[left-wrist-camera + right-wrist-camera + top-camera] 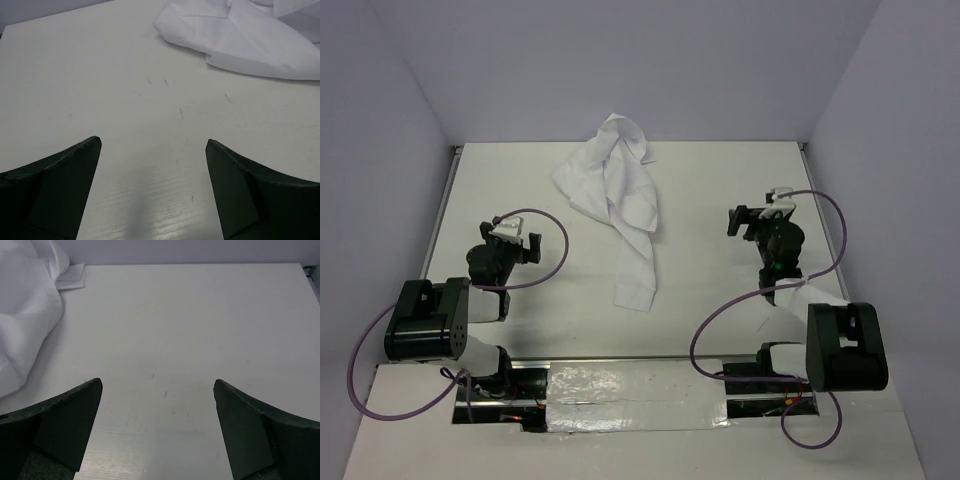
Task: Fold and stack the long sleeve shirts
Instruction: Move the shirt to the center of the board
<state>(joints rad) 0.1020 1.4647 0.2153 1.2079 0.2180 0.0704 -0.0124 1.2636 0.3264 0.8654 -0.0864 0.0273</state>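
Observation:
A crumpled white long sleeve shirt lies bunched at the back middle of the white table, one sleeve trailing toward the front. My left gripper hovers to the shirt's left, open and empty; in its wrist view the shirt fills the upper right, well beyond the gripper. My right gripper stands to the shirt's right, also open with nothing between its fingers; in its wrist view the shirt bulges at the left edge, beside the gripper.
Pale walls close the table on three sides, with metal rails along its left and right edges. Purple cables loop off both arms. A shiny taped strip runs between the arm bases at the near edge.

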